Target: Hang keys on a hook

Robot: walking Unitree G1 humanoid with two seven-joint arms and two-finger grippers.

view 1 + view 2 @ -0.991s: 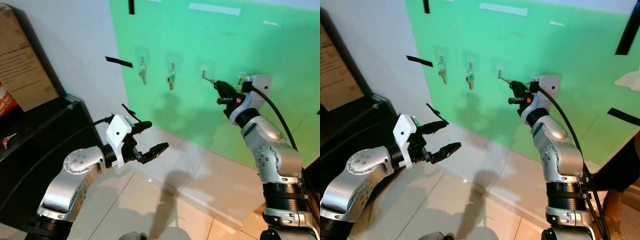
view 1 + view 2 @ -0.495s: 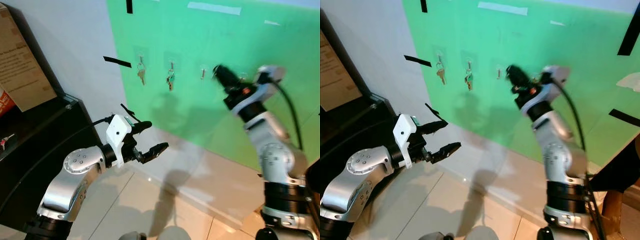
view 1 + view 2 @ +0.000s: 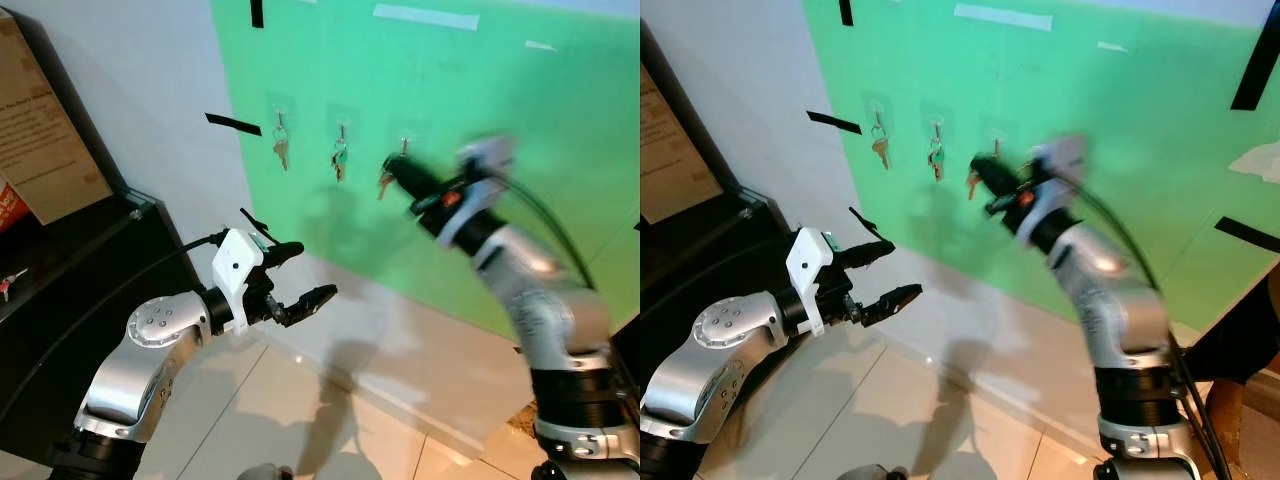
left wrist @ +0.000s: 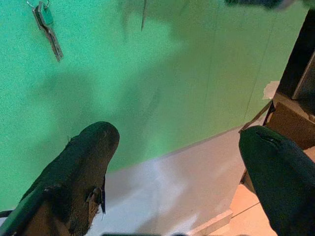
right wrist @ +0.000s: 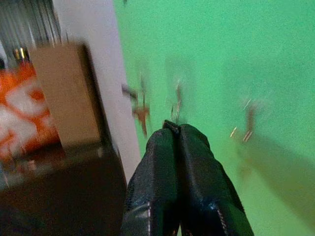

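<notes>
On the green wall panel [image 3: 520,90] there is a row of hooks. A key set [image 3: 283,150] hangs from the leftmost hook and a second set [image 3: 340,160] from the one beside it. My right gripper [image 3: 393,168] is raised and motion-blurred, just left of and below the third hook [image 3: 404,143]. Its fingers [image 5: 177,147] are pressed shut, and a brass key [image 3: 383,182] dangles under the tip. My left gripper [image 3: 315,270] stays low, away from the wall, open with nothing in it. Its wrist view shows the green-tagged keys [image 4: 47,27].
A cardboard box [image 3: 40,120] rests on a black cabinet [image 3: 80,260] at the left. Black tape strips [image 3: 238,124] mark the wall. Pale floor tiles [image 3: 330,420] stretch below. A brown box [image 4: 290,118] stands by the wall at the right.
My right arm has swung left along the wall, from near the fourth hook to beside the third, and is blurred. A brass key now hangs below its tip. The left arm has not moved.
</notes>
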